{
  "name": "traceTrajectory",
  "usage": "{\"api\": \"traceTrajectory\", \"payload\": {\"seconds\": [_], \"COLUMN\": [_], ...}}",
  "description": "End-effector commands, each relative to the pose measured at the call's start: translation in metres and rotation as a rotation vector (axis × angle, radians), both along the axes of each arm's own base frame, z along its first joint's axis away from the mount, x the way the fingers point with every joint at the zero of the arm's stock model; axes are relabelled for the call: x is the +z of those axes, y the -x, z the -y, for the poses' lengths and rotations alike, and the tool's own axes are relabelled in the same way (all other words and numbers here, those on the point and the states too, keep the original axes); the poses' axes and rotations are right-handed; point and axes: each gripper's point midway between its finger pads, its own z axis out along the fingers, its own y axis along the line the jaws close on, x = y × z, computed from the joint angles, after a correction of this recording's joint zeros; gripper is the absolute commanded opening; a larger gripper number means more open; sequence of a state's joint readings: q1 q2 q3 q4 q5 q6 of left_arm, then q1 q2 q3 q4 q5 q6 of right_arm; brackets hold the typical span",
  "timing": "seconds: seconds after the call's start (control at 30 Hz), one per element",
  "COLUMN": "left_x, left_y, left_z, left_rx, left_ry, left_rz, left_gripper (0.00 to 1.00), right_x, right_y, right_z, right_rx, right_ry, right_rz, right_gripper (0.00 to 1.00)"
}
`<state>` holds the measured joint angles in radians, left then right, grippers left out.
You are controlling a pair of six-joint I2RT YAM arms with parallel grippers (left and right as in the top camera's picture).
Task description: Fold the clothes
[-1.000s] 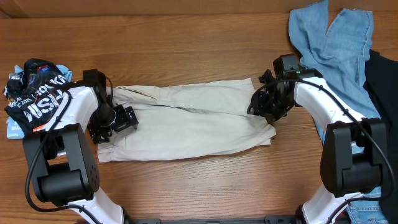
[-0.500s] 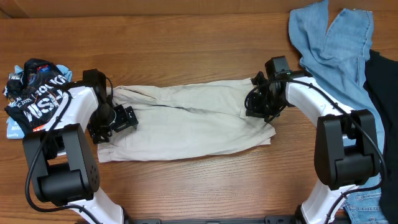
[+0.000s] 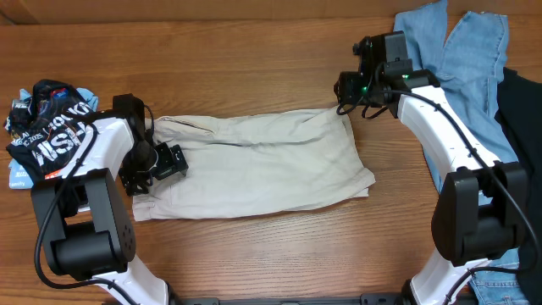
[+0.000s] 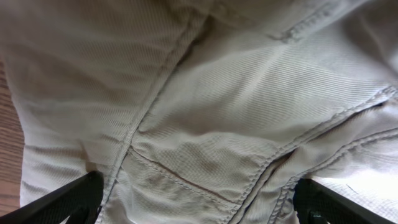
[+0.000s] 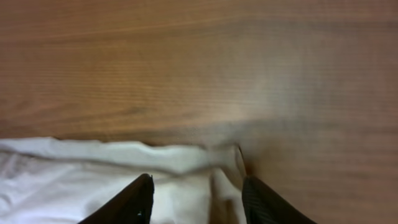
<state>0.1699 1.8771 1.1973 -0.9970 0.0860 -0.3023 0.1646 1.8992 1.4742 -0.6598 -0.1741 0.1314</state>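
Observation:
The cream trousers (image 3: 254, 165) lie folded lengthwise across the middle of the table. My left gripper (image 3: 166, 163) rests on their left end, open wide, with seamed cream cloth (image 4: 205, 124) spread between its black fingertips (image 4: 78, 198). My right gripper (image 3: 345, 91) hovers at the trousers' far right corner, open; in the right wrist view that gripper (image 5: 199, 202) has the cloth's edge (image 5: 124, 155) lying below and between its fingers. Light blue jeans (image 3: 457, 59) lie at the far right. A black white-lettered piece (image 3: 51, 131) sits bunched at the left edge.
A black garment (image 3: 521, 119) lies along the right edge beside the jeans. Bare wooden tabletop (image 3: 212, 59) stretches behind the trousers and in front of them (image 3: 279, 254). Both arm bases stand at the near corners.
My right gripper moved from the trousers' right end back to their far right corner, and its jaws now stand apart. The right end of the trousers lies flatter. The left arm has not moved.

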Motion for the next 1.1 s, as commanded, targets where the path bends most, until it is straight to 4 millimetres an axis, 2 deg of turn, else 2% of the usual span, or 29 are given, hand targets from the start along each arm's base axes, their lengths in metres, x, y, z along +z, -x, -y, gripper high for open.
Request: {"api": "traceTrajectory", "payload": {"seconds": [0.0, 0.1, 0.2, 0.27, 0.3, 0.4, 0.53, 0.6, 0.63, 0.7, 0.8, 0.97, 1.0, 1.07], "left_x": [-0.007, -0.006, 0.003, 0.016, 0.031, 0.058, 0.087, 0.097, 0.101, 0.100, 0.097, 0.082, 0.071, 0.054], "left_y": [0.003, -0.001, -0.010, -0.021, -0.030, -0.045, -0.061, -0.071, -0.081, -0.088, -0.097, -0.103, -0.104, -0.104], "left_z": [-0.009, -0.010, -0.011, -0.009, -0.004, 0.002, 0.015, 0.030, 0.044, 0.059, 0.093, 0.158, 0.177, 0.192], "left_rx": [-0.017, -0.016, -0.015, -0.015, -0.015, -0.027, -0.050, -0.097, -0.156, -0.209, -0.330, -0.546, -0.590, -0.609], "left_ry": [-0.037, -0.042, -0.046, -0.036, -0.011, 0.022, 0.060, 0.105, 0.122, 0.125, 0.138, 0.168, 0.182, 0.196], "left_rz": [-0.019, -0.007, 0.030, 0.081, 0.138, 0.254, 0.389, 0.452, 0.497, 0.523, 0.555, 0.591, 0.587, 0.566], "left_gripper": [1.00, 1.00, 1.00, 1.00, 1.00, 1.00, 0.97, 0.95, 0.93, 0.90, 0.88, 0.87, 0.87, 0.87], "right_x": [0.003, -0.006, -0.010, -0.011, -0.012, -0.018, -0.025, -0.032, -0.042, -0.051, -0.064, -0.084, -0.095, -0.105], "right_y": [0.012, 0.040, 0.068, 0.083, 0.095, 0.111, 0.133, 0.145, 0.159, 0.173, 0.191, 0.206, 0.210, 0.213], "right_z": [0.006, -0.003, -0.016, -0.021, -0.021, -0.018, -0.034, -0.039, -0.042, -0.042, -0.039, -0.022, -0.009, -0.001], "right_rx": [-0.020, 0.067, 0.174, 0.204, 0.205, 0.192, 0.221, 0.235, 0.245, 0.234, 0.201, 0.079, 0.002, -0.053], "right_ry": [0.030, 0.002, -0.045, -0.072, -0.079, -0.076, -0.151, -0.156, -0.148, -0.140, -0.136, -0.088, -0.037, -0.007], "right_rz": [-0.043, -0.152, -0.241, -0.298, -0.348, -0.420, -0.497, -0.533, -0.575, -0.621, -0.690, -0.759, -0.778, -0.780], "right_gripper": [0.33, 0.22, 0.18, 0.17, 0.17, 0.17, 0.16, 0.16, 0.16, 0.16, 0.14, 0.13, 0.13, 0.13]}}
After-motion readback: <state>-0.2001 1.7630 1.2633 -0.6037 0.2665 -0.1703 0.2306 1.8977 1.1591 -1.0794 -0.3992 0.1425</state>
